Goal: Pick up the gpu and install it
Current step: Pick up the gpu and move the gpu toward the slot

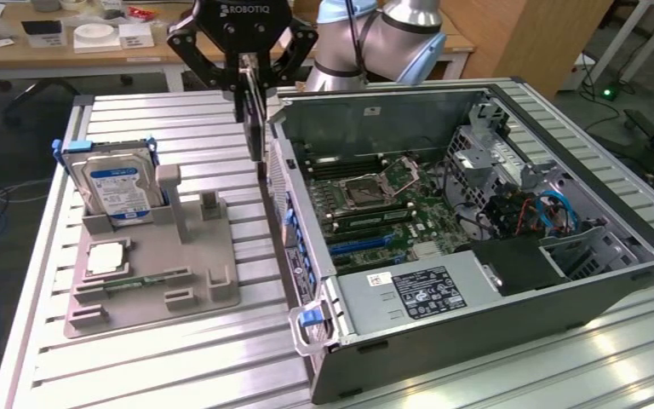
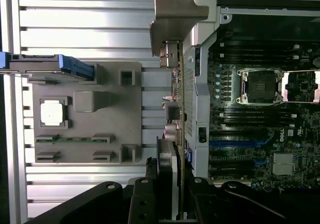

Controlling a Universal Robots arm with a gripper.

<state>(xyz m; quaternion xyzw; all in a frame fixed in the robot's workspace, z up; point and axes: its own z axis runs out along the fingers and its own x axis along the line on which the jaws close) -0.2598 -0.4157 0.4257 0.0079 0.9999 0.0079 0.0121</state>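
1. The gripper (image 1: 253,81) has its jaws clamped on the gpu (image 1: 255,119), which hangs on edge below them.
2. Just beside the jaws stands the wall of the computer case (image 1: 304,247). It stands between the card and the motherboard (image 1: 384,204).
3. On the jaws' other side sits a gray tray (image 1: 191,290) with a hard drive (image 1: 117,192).
4. Below the jaws is a strip of bare table (image 1: 248,341).
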